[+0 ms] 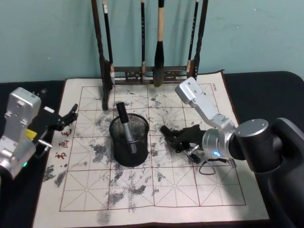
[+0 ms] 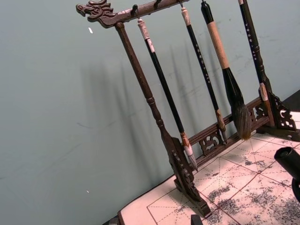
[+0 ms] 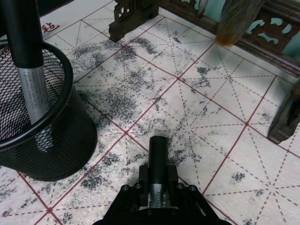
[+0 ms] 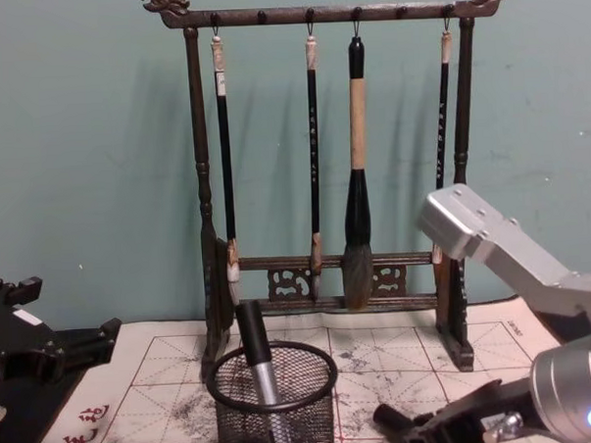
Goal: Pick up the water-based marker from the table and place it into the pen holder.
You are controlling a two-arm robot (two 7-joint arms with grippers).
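Clamping marker (image 3: 158, 147) in closed right tool (image 3: 158, 173), left tool (image 1: 68, 118) parked open leftward, risking collision with adjacent pen holder (image 1: 118, 149) through insufficient lift

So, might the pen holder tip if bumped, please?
Likely light: the pen holder is wire mesh, so it may slide on the mat. The marker leaning inside could help it tip if the right gripper beside it knocks it.
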